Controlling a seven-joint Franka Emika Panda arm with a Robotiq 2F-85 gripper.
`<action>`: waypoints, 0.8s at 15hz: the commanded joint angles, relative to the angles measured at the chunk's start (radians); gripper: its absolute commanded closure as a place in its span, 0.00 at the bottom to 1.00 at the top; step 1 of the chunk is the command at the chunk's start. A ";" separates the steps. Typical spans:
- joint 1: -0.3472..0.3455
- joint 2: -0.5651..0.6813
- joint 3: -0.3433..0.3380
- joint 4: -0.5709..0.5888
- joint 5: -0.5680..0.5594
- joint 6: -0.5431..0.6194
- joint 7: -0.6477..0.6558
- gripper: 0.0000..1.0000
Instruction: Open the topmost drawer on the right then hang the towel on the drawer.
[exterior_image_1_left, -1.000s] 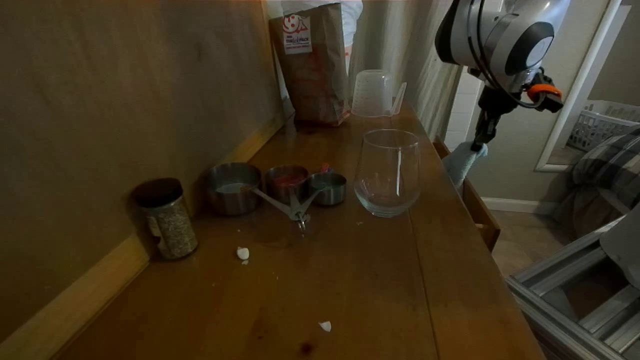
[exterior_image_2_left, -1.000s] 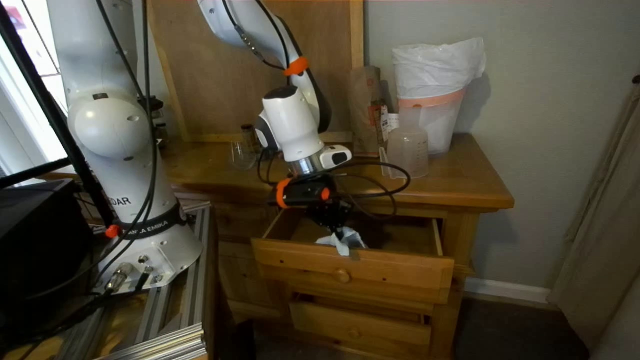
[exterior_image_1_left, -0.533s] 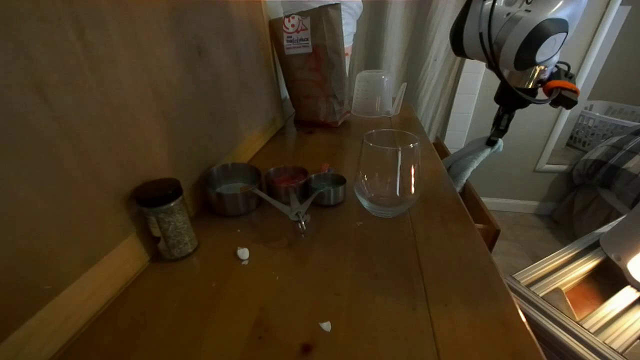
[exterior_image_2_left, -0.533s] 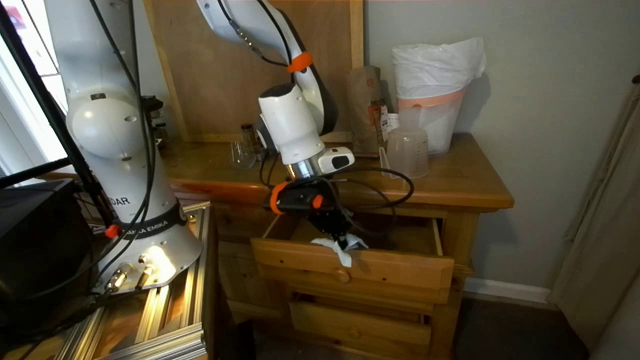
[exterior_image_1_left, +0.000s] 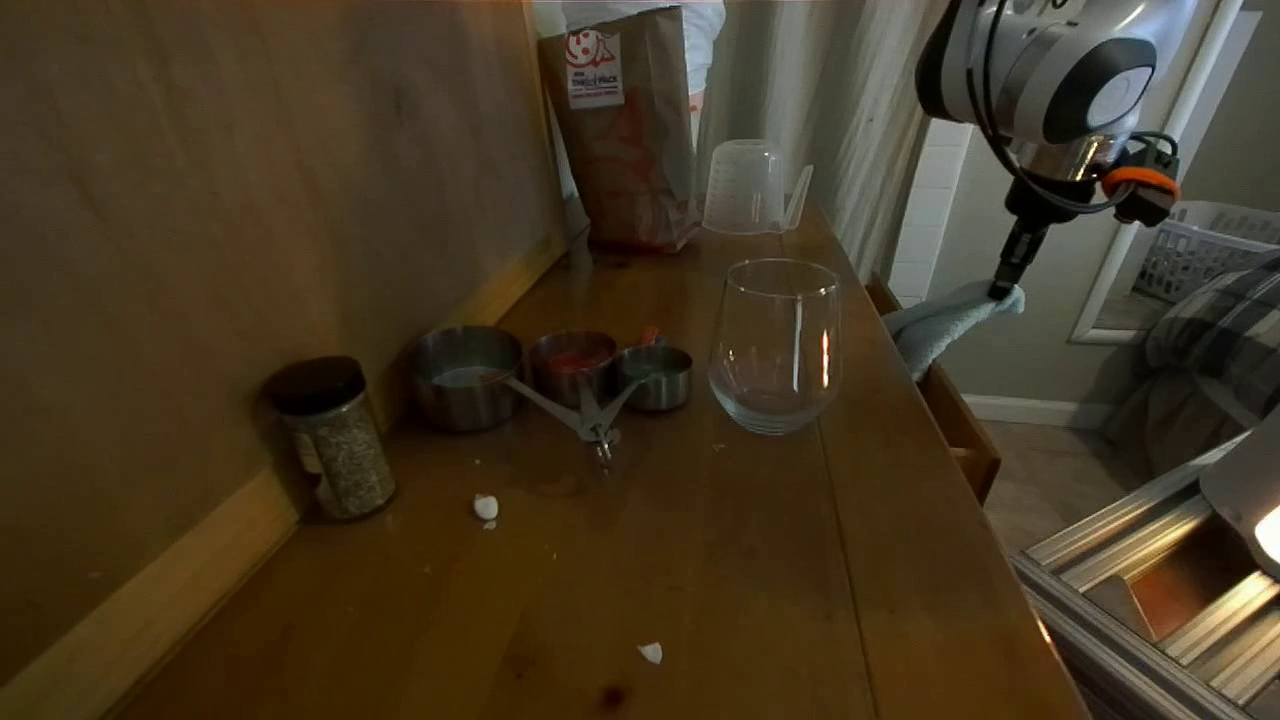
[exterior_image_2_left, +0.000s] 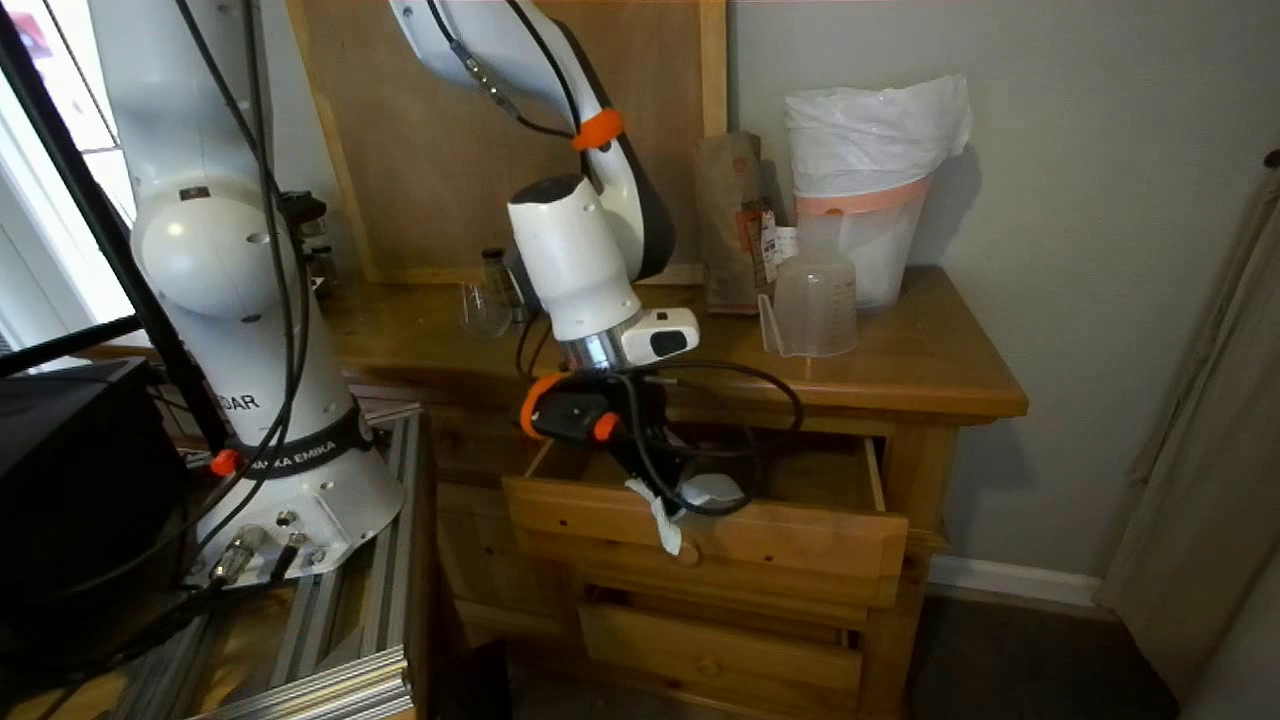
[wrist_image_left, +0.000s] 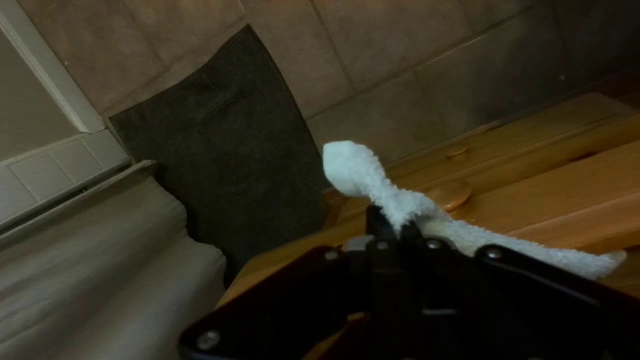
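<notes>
The top drawer (exterior_image_2_left: 800, 545) is pulled out; part of it shows beyond the table edge in an exterior view (exterior_image_1_left: 955, 430). The light blue towel (exterior_image_1_left: 935, 325) stretches from the drawer outward to my gripper (exterior_image_1_left: 1002, 288). In an exterior view one end of the towel (exterior_image_2_left: 660, 525) hangs over the drawer front near the knob (exterior_image_2_left: 688, 553), and another part lies at the drawer's rim. In the wrist view my gripper (wrist_image_left: 396, 229) is shut on the towel (wrist_image_left: 407, 202), above the drawer front and its round knob (wrist_image_left: 452, 195). Cables partly hide the fingertips in an exterior view.
A lower drawer (exterior_image_2_left: 720, 655) is also partly out. On the tabletop (exterior_image_1_left: 700, 560) stand a glass (exterior_image_1_left: 775, 350), measuring cups (exterior_image_1_left: 468, 380), a spice jar (exterior_image_1_left: 335, 440), a plastic jug (exterior_image_2_left: 815, 305), a paper bag (exterior_image_1_left: 625, 140) and a lined bin (exterior_image_2_left: 870, 200).
My gripper has moved outward, away from the dresser and over the drawer front, still holding the towel. The towel is drawn out further and its end hangs lower over the front.
</notes>
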 joint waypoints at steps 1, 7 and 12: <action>0.002 -0.019 -0.003 -0.021 -0.004 -0.028 0.018 0.63; 0.004 -0.007 -0.006 -0.016 -0.019 -0.045 0.018 0.22; -0.005 -0.004 -0.019 -0.010 -0.042 -0.063 0.004 0.00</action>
